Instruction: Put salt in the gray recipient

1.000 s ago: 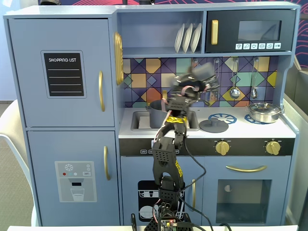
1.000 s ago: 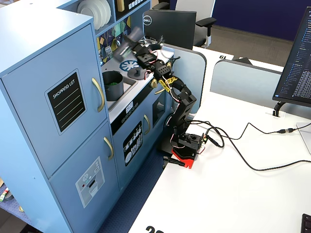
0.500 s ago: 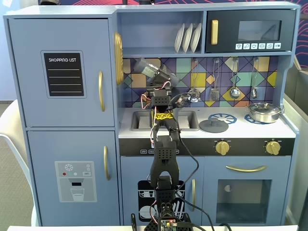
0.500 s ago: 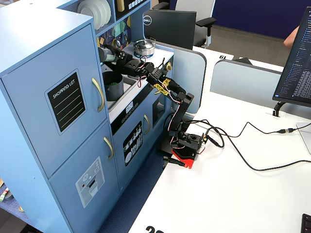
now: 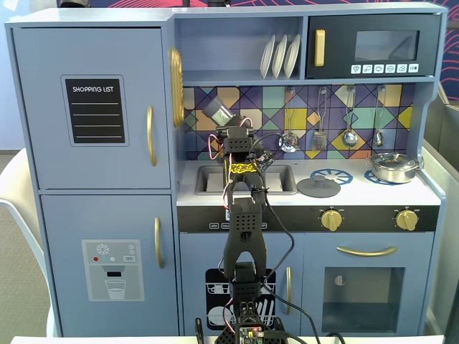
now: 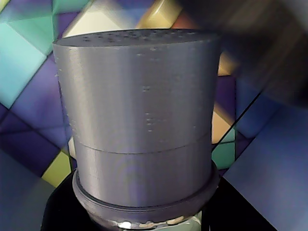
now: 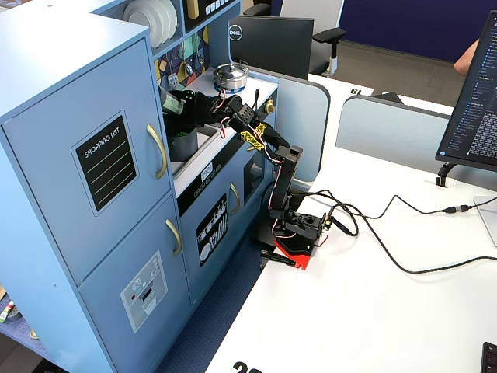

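A black robot arm (image 5: 244, 236) is reaching up from its base in front of a blue toy kitchen (image 5: 93, 179), its fingers (image 5: 224, 122) gripping the salt (image 5: 216, 110), a slim gray shaker that is tilting with its top toward the upper left in a fixed view, raised above the sink (image 5: 208, 179) at the left part of the worktop (image 5: 358, 195) and showing against the patterned back wall (image 5: 287, 100). In the wrist view the salt's lighter gray top (image 6: 137, 115) is filling most of the frame, its flat face dotted with small holes. In a fixed view from the side, the shaker (image 7: 172, 106) is hanging directly above the gray recipient (image 7: 184, 144), a dark pot sitting in the sink near the worktop's left end; shaker and pot are apart, not touching. A flat gray lid (image 5: 318, 187) is lying just in front and to the left of the burner at the middle of the worktop, and a shiny steel pan (image 5: 392, 166) is standing on the burner near the worktop's back right corner.
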{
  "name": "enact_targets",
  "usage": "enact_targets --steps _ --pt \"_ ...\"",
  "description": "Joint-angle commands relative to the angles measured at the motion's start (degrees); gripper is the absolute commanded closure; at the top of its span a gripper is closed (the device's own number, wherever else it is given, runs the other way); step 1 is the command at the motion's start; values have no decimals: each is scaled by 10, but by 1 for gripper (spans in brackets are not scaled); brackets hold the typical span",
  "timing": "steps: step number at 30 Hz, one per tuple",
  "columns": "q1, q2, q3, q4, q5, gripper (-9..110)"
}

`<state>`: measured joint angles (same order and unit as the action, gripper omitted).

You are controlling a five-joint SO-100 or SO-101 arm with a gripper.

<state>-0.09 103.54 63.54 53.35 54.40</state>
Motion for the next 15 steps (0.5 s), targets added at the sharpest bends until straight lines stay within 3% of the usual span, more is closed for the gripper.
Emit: enact_targets --steps 1,4,7,15 --pt "-21 37 11 -84 -21 101" --pt "-43 51 40 -204 -66 101" --pt "-44 47 30 -236 -89 101" --pt "28 31 -14 20 -33 101"
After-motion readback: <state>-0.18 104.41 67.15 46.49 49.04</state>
